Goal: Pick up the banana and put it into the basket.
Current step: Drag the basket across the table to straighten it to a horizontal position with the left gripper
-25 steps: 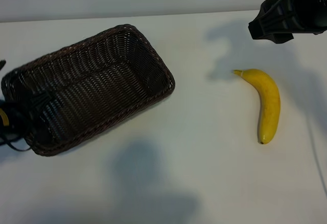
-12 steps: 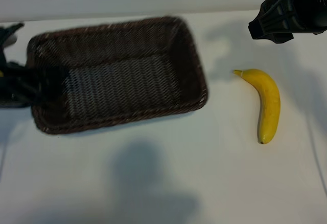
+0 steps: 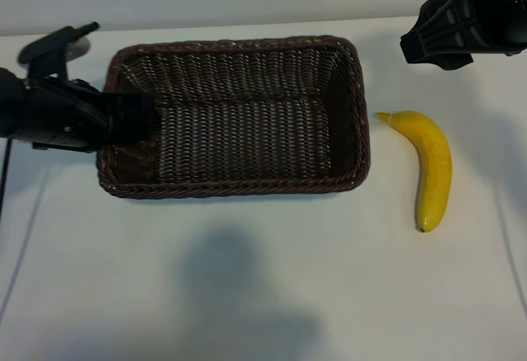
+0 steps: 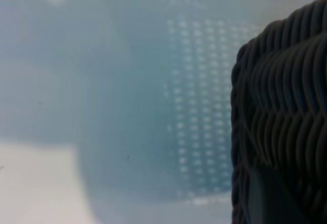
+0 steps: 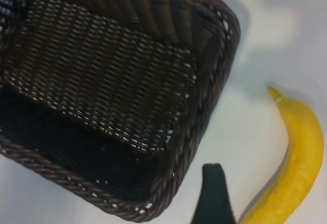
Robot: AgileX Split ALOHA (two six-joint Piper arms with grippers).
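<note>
Left claw (image 3: 136,118) clamps woven wicker basket (image 3: 239,114); curved banana (image 3: 430,167) beside.

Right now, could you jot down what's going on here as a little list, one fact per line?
banana: lying on the white table, untouched, just beside the basket's near end
basket: dark wicker, empty, held just above the table
left gripper: clamped on the basket's short end wall, far from the banana
right gripper: hanging above the table beyond the banana, fingers apart, holding nothing
task progress: banana not yet picked up
</note>
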